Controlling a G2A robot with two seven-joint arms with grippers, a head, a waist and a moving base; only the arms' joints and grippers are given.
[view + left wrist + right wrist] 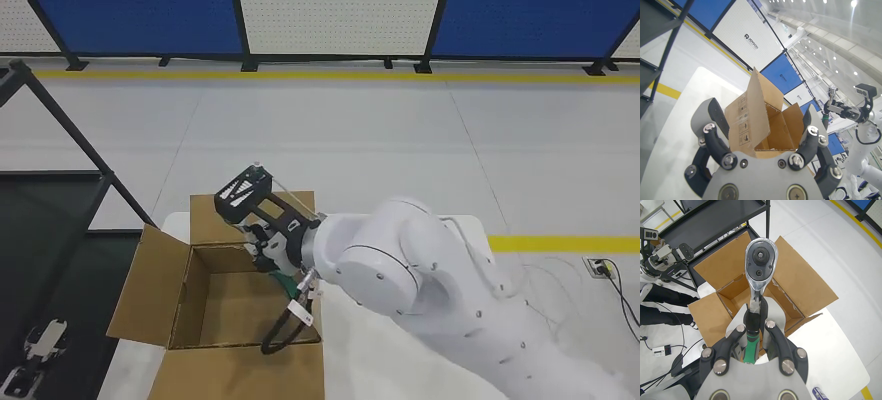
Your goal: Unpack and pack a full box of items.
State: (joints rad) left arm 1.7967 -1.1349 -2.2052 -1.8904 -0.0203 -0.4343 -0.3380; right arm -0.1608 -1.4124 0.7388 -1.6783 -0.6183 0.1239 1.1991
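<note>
An open cardboard box (150, 285) stands on the white table with all its flaps spread. My right gripper (758, 311) is shut on a ratchet wrench (761, 264) at the top of its green and black handle. The chrome head points away from the wrist, above the box (802, 285). In the top view this gripper (270, 248) hangs over the box's far right corner. My left gripper (762, 111) is open with nothing between its fingers. It sits low at one side of the box (753, 113). From there the ratchet wrench (831, 91) shows upright, high beyond the box.
A black metal rack (60, 120) stands on the left, close to the box. The white table (819, 351) has bare surface to the right of the box. A small blue and white cylinder (818, 393) lies near the table's edge. Cables run over the floor.
</note>
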